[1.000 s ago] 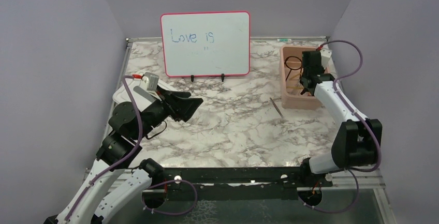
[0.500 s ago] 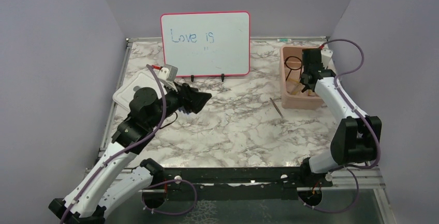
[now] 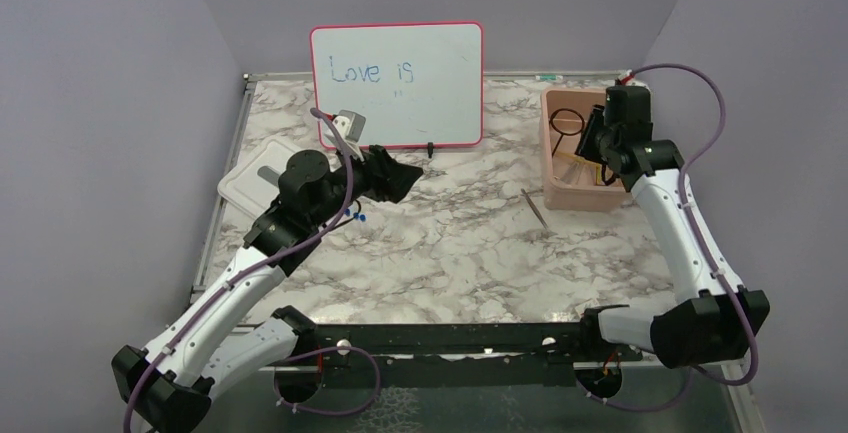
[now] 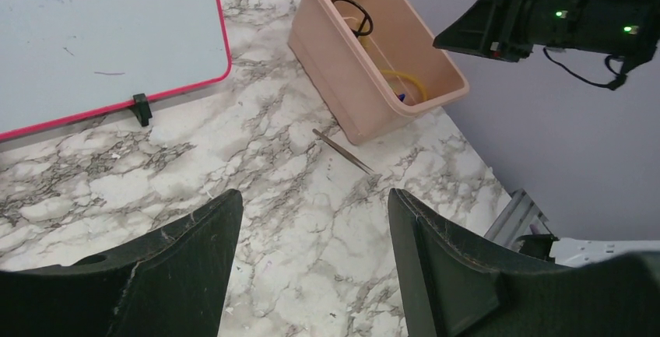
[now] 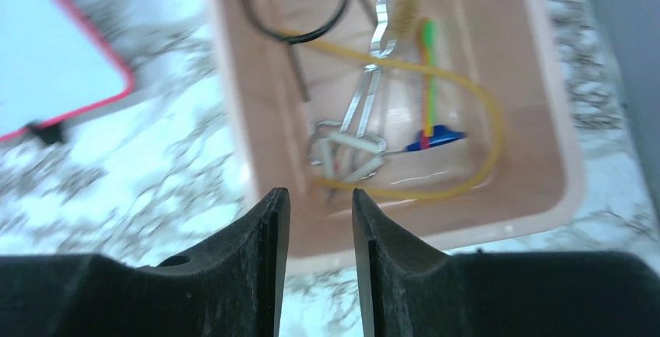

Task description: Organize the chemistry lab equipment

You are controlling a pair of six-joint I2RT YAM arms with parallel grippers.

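Note:
A pink bin (image 3: 580, 198) stands at the right of the table. Inside it lie a black wire ring (image 5: 292, 10), metal scissors (image 5: 358, 111), a looped amber tube (image 5: 482, 103) and a thin green-and-orange stick with a blue end (image 5: 440, 136). Thin metal forceps (image 3: 535, 207) lie on the marble just left of the bin. My right gripper (image 5: 321, 193) hangs above the bin's near wall, open and empty. My left gripper (image 4: 315, 197) is open over the middle of the table, below the whiteboard, with nothing between its fingers; the forceps (image 4: 342, 151) lie ahead of it.
A red-framed whiteboard (image 3: 397, 83) stands upright at the back. A white rectangular lid (image 3: 250, 185) lies at the left edge behind the left arm. Purple walls close the table on three sides.
The right gripper has opened and lifted up out of the bin. The left arm has swung rightward and forward from the lid toward the table's middle.

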